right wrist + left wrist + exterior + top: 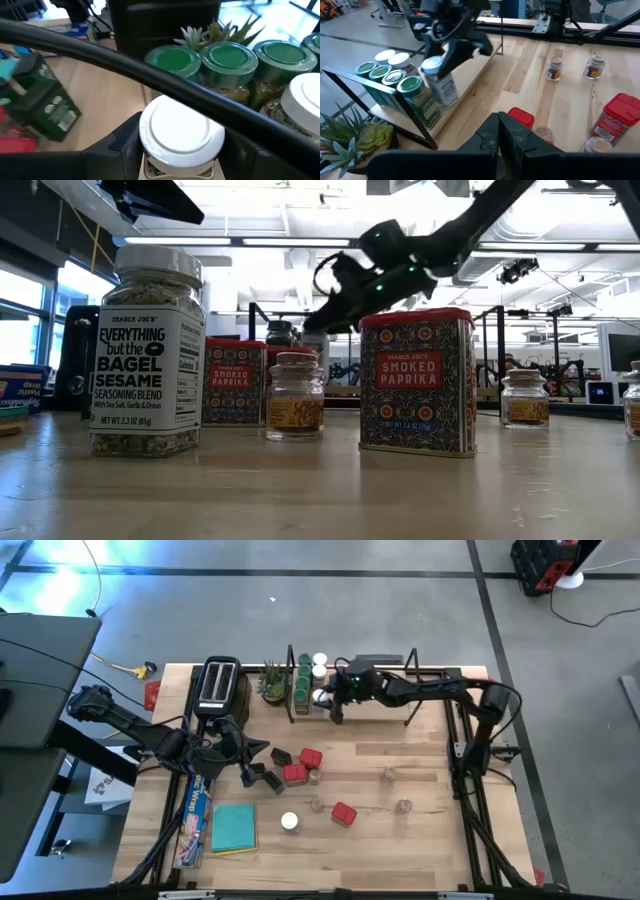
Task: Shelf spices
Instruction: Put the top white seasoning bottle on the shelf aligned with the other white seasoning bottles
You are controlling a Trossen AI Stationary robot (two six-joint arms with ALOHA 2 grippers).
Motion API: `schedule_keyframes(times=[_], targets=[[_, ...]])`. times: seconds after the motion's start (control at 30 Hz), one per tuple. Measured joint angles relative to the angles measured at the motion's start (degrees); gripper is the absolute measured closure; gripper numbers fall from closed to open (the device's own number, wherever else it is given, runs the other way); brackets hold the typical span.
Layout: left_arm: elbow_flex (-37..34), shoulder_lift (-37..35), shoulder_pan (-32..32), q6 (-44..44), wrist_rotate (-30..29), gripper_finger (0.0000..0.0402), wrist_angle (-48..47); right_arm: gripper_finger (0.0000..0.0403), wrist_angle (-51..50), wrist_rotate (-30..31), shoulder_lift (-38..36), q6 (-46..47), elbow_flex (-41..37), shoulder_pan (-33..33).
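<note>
Clamping a white-lidded jar (181, 131) over the shelf (470, 80), right hand (180, 150) leaves its label showing; left hand (498, 131) pressed together.

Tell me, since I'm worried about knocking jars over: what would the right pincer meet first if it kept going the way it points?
Probably the green-lidded jars on the shelf, just beyond the white-lidded jar the right pincer holds; depth is unclear.

Overhead cam looks straight down on the whole table (400, 840), while the low one sits at tabletop height, right up close to the paprika tin (416, 380), facing the room. Both wrist cams look in close at the shelf (470, 85) with its green-lidded jars (230, 60).
</note>
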Motion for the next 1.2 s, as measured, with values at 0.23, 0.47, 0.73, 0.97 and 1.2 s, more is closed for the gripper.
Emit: schedule_keyframes(times=[0.23,0.47,0.73,0.97,1.2], targets=[[0.0,0.0,0.0,-0.1,0.3,0.0399,0.0,0.016,-1.3,4.2,2.2,-1.0,2.6,-0.7],[0.0,0.0,0.0,-0.1,0.3,0.0399,0.0,0.015,-1.2,4.9,2.1,-5.6,2.6,-1.0],[0.0,0.0,0.0,-0.1,0.3,0.0399,0.0,0.0148,-1.2,4.9,-0.5,-7.6,2.5,-1.0],[0.0,0.0,0.0,-0.1,0.3,0.0399,0.0,0.0148,-8.4,4.5,-7.1,-4.1,2.5,0.0],[0.0,0.0,0.0,-0.1,0.3,0.0399,0.0,0.0173,-18.2,3.8,-8.9,-3.2,-1.1,6.9]])
